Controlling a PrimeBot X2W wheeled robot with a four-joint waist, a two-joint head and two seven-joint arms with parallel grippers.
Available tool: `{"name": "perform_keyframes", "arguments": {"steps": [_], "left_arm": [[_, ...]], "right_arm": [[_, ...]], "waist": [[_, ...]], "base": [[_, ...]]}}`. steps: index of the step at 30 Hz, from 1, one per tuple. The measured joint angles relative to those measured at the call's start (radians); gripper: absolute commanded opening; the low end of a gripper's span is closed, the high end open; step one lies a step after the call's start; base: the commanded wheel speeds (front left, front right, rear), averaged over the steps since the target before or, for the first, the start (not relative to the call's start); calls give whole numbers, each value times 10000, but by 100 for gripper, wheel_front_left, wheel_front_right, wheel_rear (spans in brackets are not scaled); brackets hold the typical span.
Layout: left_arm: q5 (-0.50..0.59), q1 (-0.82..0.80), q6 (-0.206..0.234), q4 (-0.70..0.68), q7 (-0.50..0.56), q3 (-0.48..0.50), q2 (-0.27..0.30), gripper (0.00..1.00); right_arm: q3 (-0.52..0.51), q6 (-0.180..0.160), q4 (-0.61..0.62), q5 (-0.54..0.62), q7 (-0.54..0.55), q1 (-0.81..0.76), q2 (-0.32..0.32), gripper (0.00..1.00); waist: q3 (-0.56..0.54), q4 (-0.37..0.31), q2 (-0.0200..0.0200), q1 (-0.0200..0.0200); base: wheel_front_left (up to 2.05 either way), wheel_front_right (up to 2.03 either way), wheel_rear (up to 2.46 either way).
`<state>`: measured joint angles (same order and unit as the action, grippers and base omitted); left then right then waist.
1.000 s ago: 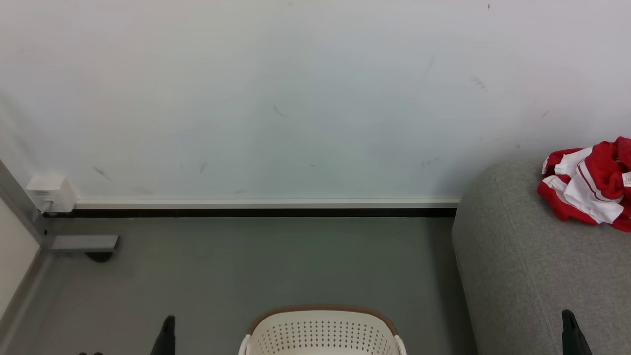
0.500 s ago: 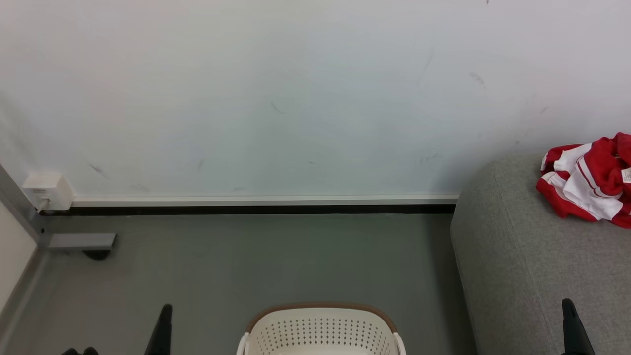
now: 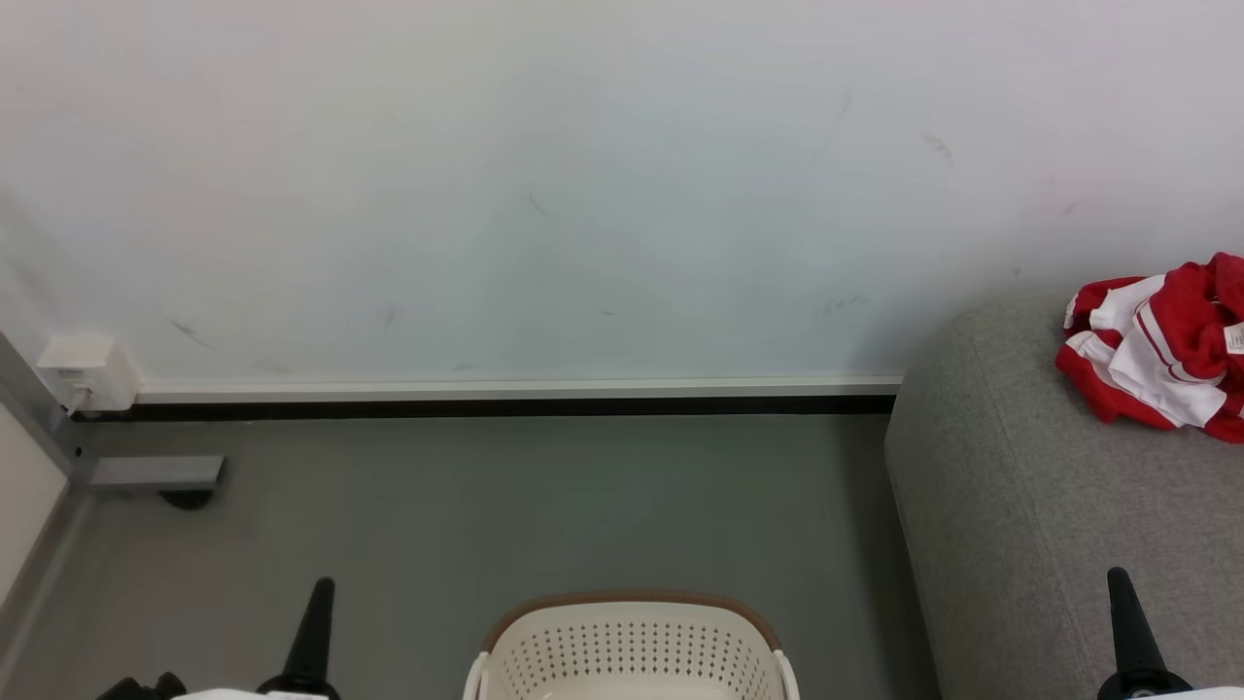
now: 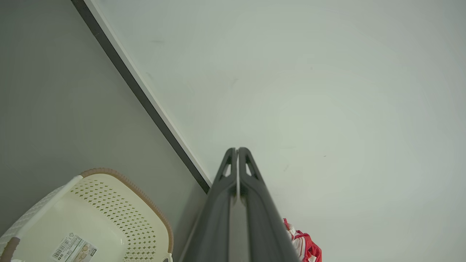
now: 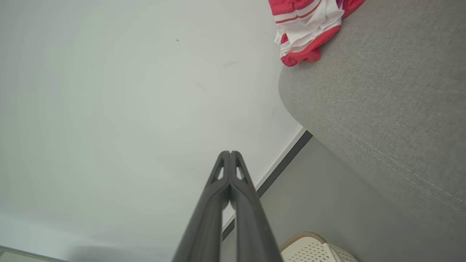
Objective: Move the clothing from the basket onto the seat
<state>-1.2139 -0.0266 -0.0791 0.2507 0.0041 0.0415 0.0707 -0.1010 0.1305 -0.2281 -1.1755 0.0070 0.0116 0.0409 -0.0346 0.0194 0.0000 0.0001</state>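
Clothing (image 3: pixel 1157 355) on seat (image 3: pixel 1011 515), well apart from closed R claw (image 3: pixel 1119 585).

Home-like room, grey seat (image 3: pixel 1020 506), laundry basket (image 3: pixel 632 651), scuffed white wall (image 3: pixel 583 194), grey floor (image 3: pixel 486 506)

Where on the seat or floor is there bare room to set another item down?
The seat is bare from its rounded left edge up to the clothing, bunched near the wall. The floor is bare between the basket, the baseboard and the seat. Crowded: just around the clothing.
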Motion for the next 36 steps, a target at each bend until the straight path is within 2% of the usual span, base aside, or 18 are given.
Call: {"name": "perform_keyframes", "arguments": {"steps": [36], "left_arm": [[-2805, -563, -357, -25, 813, 516, -169, 0]], "right_arm": [[-73, 0, -109, -3112, 761, 666, 33, 0]], "waist": [[254, -131, 0, -1]], "base": [[0, 0, 0]]}}
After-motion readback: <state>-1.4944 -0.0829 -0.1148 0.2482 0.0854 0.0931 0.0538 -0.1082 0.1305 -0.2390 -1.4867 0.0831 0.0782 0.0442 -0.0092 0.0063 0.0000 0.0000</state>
